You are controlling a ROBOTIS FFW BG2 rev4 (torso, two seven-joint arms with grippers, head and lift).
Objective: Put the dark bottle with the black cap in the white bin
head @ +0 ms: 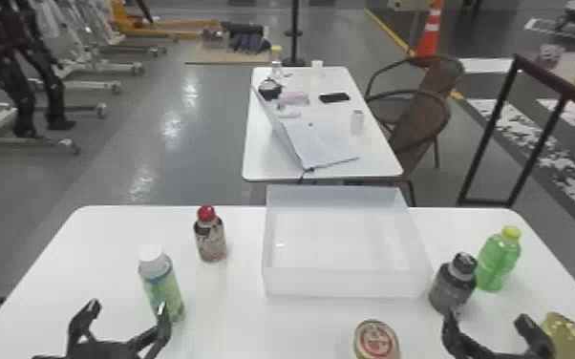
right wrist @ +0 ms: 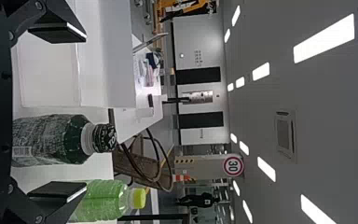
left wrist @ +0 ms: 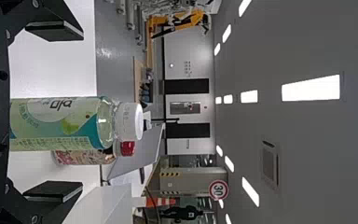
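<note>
My right gripper [head: 484, 316] is spread wide and empty, its 2 flat fingers apart, with the dark bottle [head: 452, 284] upright on the table [head: 310, 329] just ahead. In the right wrist view the bottle lies within my spread, off centre towards the finger nearer the green bottle [head: 497, 262], so I should line up before going forward. I'd take the straight body below the shoulder, both pads level, not the black cap [head: 464, 262], which is small and round. I judge it to be plastic, with some give and a smooth sleeve that may slip; I can't tell how full it is, so I'd plan for some weight and squeeze firmly without crushing. The green bottle stands close behind and could be knocked by my outer finger. The white bin [head: 344, 284] is just beside the dark bottle, to its left, so 1 lift above the wall and a short carry should do. Farther left, my left gripper [head: 128, 305] is also wide and empty, near the white-capped bottle [head: 163, 286]; the red-capped bottle [head: 211, 238] stands beyond it.
</note>
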